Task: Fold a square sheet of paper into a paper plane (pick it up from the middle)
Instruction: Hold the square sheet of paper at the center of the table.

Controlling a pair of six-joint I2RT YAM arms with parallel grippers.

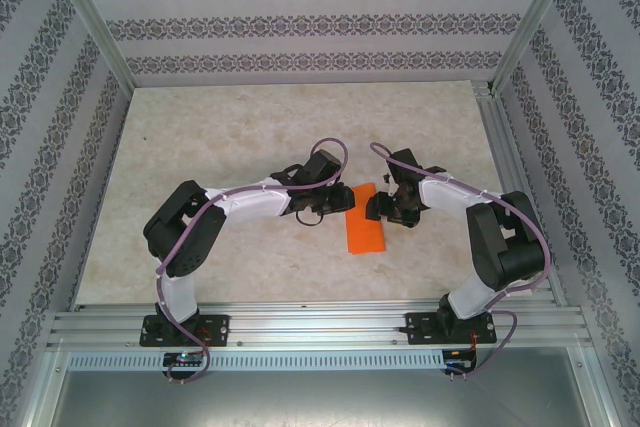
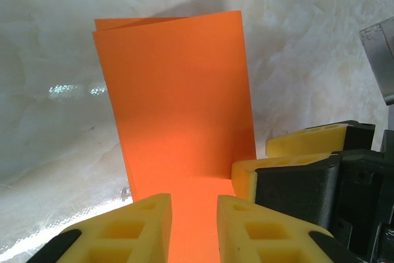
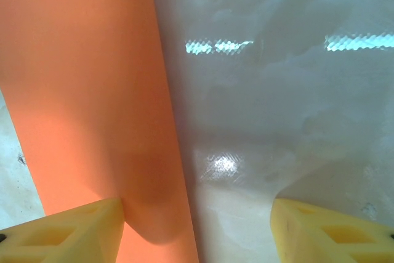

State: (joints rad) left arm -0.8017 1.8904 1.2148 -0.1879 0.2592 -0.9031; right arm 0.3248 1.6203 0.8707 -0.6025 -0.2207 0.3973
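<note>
A: Orange paper sheet [image 1: 365, 219], folded into a rectangle, lies flat on the pale marbled table [image 1: 250, 127].
B: Pincers?
A: Left gripper [image 2: 194, 204] is narrowly parted over its edge, gripping nothing. Right gripper [image 3: 197, 214] gapes wide, one yellow finger [image 3: 74, 229] touching paper.

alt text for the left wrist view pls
A folded orange paper lies on the pale marbled table, its two layers showing at the far edge. The left pincer, yellow fingers slightly apart, straddles its near end; the right pincer sits at the paper's near right edge.
</note>
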